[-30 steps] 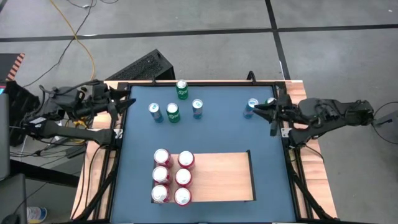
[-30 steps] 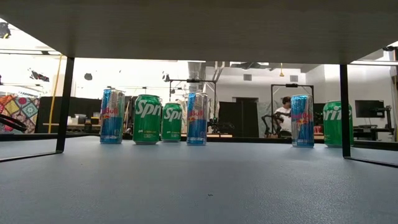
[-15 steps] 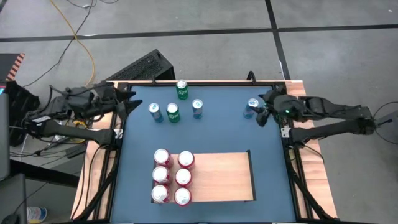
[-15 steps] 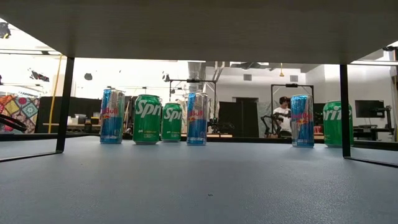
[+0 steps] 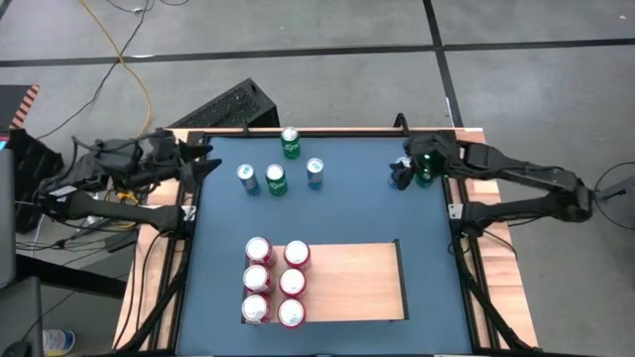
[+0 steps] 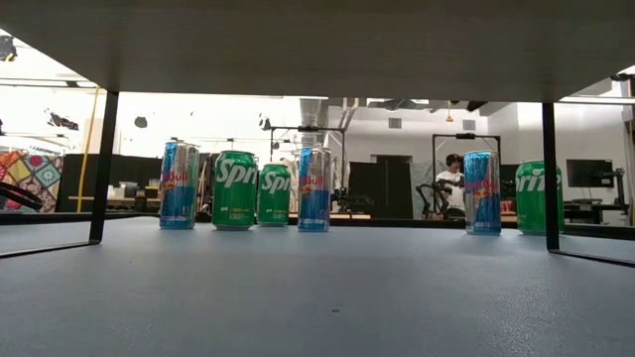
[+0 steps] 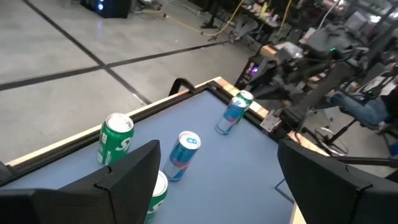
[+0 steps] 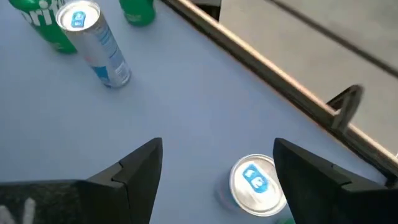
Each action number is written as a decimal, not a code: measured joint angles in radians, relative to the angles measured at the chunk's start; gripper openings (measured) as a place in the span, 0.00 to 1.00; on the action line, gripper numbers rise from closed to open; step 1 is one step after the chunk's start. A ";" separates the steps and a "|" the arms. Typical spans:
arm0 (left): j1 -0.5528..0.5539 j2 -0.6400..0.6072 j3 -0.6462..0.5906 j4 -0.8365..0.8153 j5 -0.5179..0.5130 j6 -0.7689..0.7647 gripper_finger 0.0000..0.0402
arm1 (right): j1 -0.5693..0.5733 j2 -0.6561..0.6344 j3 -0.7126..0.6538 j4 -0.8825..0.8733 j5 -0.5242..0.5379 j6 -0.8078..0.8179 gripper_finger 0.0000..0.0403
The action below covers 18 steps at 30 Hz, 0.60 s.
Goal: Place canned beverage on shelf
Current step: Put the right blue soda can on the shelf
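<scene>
Nearest the low camera, the blue counter (image 5: 427, 297) lies bare beneath the shelf (image 5: 352, 283), a pale board with six red-topped cans (image 5: 275, 282) crowding its left end and the rest open. Farther back, a blue can (image 8: 257, 185) stands under the right end effector (image 5: 409, 171), fingers spread above it; a green can (image 5: 433, 164) beside it is mostly hidden by the arm. At the far left edge, the left end effector (image 5: 205, 162) hovers level, fingers spread, empty.

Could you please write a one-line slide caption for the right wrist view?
Open right claw poised above a slim blue-and-silver beverage can standing on the blue table mat.
</scene>
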 joint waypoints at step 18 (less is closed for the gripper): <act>0.000 -0.081 0.001 -0.095 -0.010 -0.013 0.77 | -0.175 0.280 0.199 -0.282 -0.111 0.099 0.72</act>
